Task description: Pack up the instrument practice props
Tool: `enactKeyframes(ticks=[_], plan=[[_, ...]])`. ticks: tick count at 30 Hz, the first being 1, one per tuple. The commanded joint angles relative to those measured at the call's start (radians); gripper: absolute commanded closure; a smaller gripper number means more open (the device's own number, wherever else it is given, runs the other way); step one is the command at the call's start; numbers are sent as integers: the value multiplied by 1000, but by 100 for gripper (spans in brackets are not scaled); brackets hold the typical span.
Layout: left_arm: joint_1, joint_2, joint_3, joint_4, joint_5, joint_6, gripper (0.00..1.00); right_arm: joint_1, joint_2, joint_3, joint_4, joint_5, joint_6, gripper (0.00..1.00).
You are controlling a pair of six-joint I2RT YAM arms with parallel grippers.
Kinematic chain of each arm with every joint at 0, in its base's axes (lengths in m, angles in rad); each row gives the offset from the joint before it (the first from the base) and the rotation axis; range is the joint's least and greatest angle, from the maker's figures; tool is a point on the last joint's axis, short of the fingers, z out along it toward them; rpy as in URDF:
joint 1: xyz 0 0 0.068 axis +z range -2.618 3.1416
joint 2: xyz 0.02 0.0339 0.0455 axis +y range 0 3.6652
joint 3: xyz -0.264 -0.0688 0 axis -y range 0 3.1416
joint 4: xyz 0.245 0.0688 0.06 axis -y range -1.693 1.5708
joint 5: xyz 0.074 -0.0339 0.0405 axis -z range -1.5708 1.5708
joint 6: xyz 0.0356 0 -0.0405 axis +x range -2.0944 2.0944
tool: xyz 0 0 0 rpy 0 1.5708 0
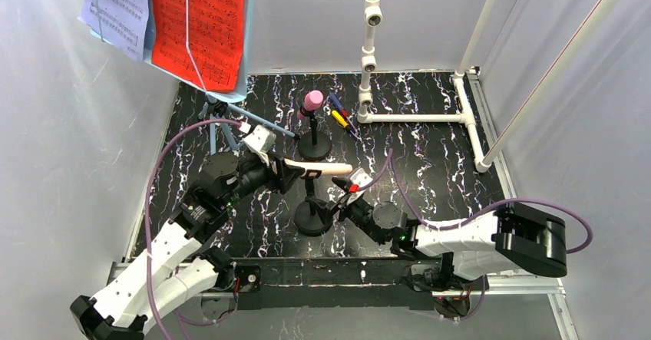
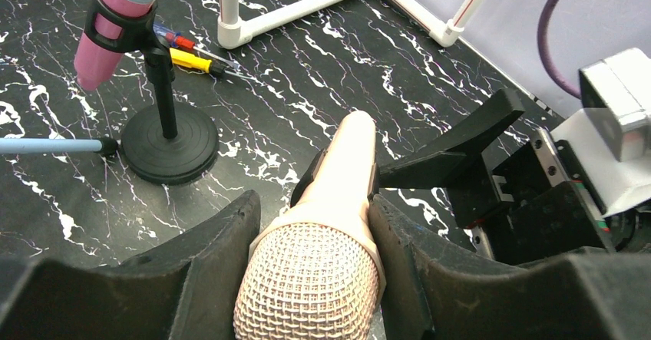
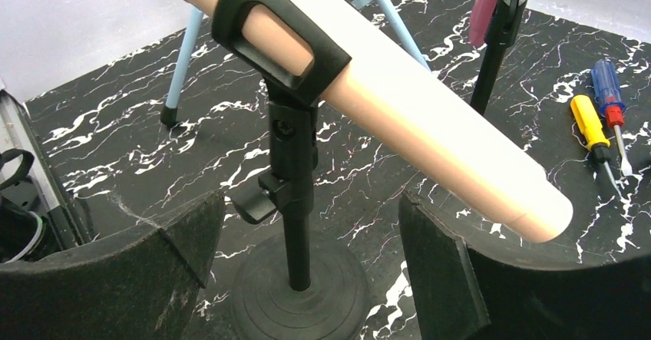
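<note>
A beige toy microphone lies nearly level in the clip of the near black round-based holder. My left gripper is shut on its mesh head, one finger on each side. My right gripper stands open on both sides of the holder's post, well above the round base, touching neither. A pink microphone sits in the far holder. At the back left stands the pale-blue music rack with a red page and a lavender page.
A white PVC pipe frame stands at the back right. Two screwdrivers, one yellow-handled and one blue-handled, lie beside the far holder. The rack's blue tripod legs reach the mat left of the near holder. White walls enclose the black marbled mat.
</note>
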Motion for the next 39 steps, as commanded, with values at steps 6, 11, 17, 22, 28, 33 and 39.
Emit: enactKeyframes(ticks=[6, 11, 17, 22, 28, 33, 39], plan=[[-6, -62, 98, -170, 47, 68, 45, 15, 141, 84, 234, 53, -32, 13], [-6, -59, 117, -226, 44, 92, 42, 39, 201, 104, 300, 93, -36, 15], [-6, -22, 163, -271, 91, 104, 40, 51, 279, 129, 369, 123, -63, 19], [-6, 27, 229, -365, 132, 137, 38, 52, 307, 131, 372, 128, -84, 33], [-6, 95, 364, -526, 148, 163, 35, 53, 298, 115, 343, 96, -84, 54], [-6, 215, 521, -717, 152, 188, 35, 52, 283, 115, 306, 59, -129, 67], [-10, 340, 641, -868, 237, 187, 35, 51, 273, 122, 281, 26, -165, 85]])
